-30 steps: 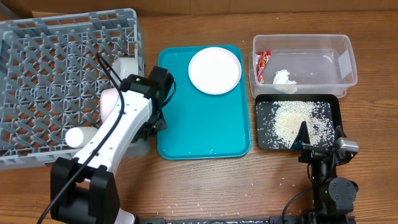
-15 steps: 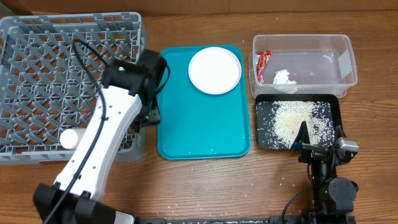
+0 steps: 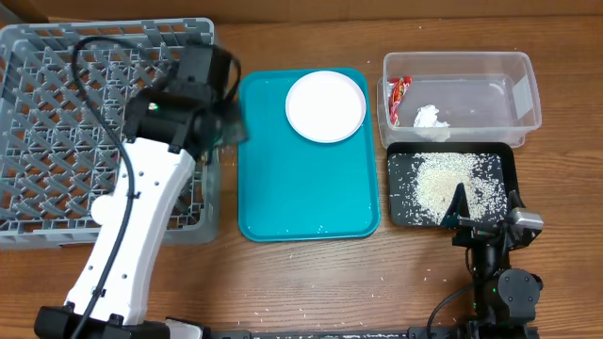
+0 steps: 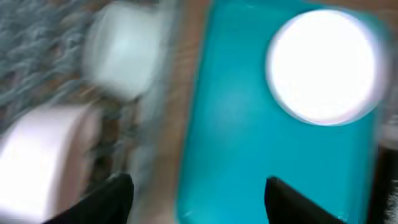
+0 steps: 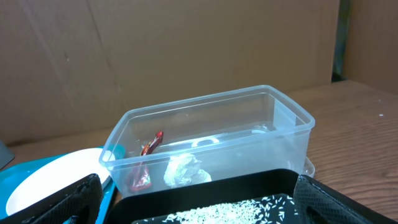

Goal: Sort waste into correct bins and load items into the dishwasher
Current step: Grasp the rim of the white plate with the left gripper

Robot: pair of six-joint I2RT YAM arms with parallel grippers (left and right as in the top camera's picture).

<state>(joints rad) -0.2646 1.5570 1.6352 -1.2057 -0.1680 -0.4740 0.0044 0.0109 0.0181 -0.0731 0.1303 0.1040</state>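
So I'm standing by the worktop (image 3: 311, 273) watching this. The left arm is stretched out over the right-hand edge of the grey dish rack (image 3: 66, 113), just where it meets the teal tray (image 3: 311, 188). The left end effector (image 4: 199, 186) is open: both fingers stand wide apart with nothing between them. Its wrist view is badly smeared, but you can make out a small white cup (image 4: 121, 59) and a pale pink bowl (image 4: 43, 165) on the rack side. From overhead the arm covers both, so I can't tell exactly how they sit.

The white round plate (image 3: 325, 105) lies flat in the far right corner of the teal tray, with nothing touching it.

On the right, the clear tub (image 3: 513, 71) holds the red-and-white wrapper (image 3: 399, 94) at its left end. The crumpled tissue (image 3: 431, 118) sits just beside the wrapper. The black tray (image 3: 400, 212) lies right in front of the tub with a pile of rice (image 3: 448, 181) in it. A few stray grains (image 3: 320, 229) are on the teal tray's near edge, and more are scattered on the worktop.

The right end effector (image 5: 198, 199) is parked raised at the near edge of the black tray. It's fully open, holding nothing, and points toward the tub.
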